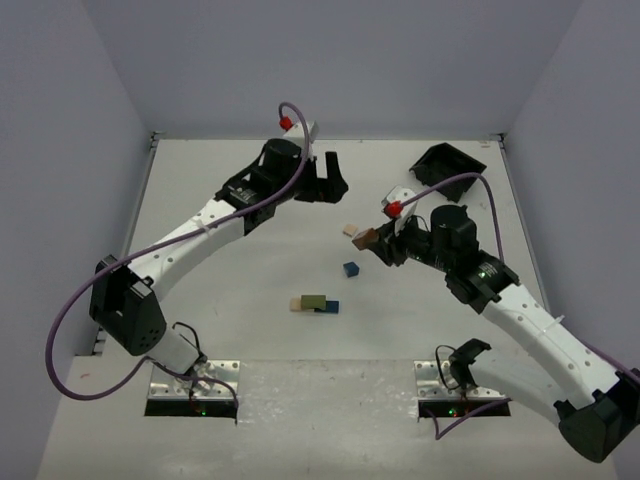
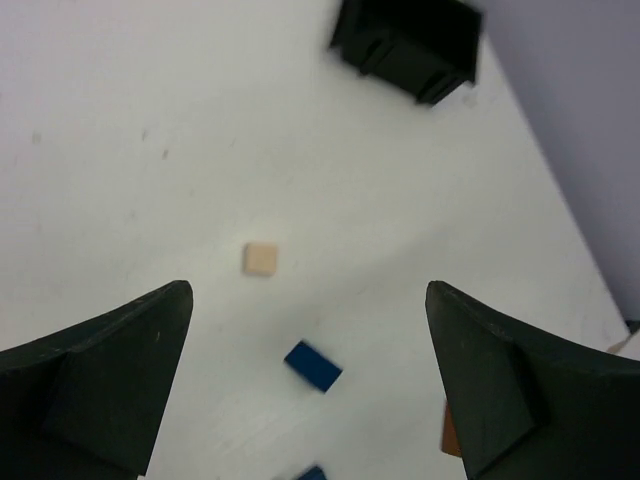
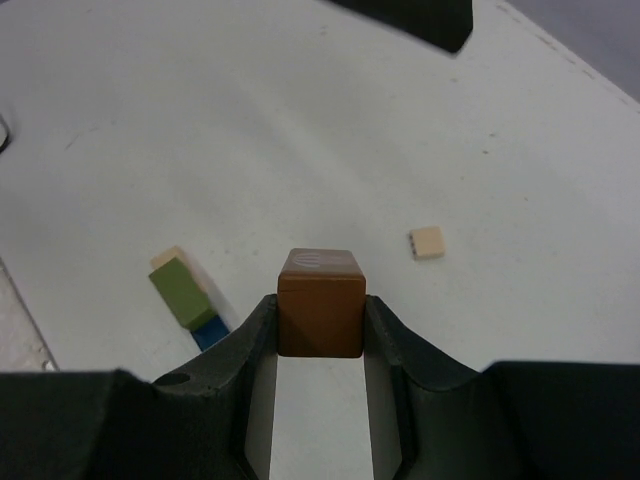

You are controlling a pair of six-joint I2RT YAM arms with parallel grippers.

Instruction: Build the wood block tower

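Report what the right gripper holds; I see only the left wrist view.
Observer: The right gripper is shut on a reddish brown block.
Operator: Locate the tower base.
Observer: An olive green block sits on top of a tan block and a dark blue block, touching both, midway between the two arm bases.
Operator: Place my left gripper for me.
Observer: The left gripper is over the far part of the table, well away from that group.
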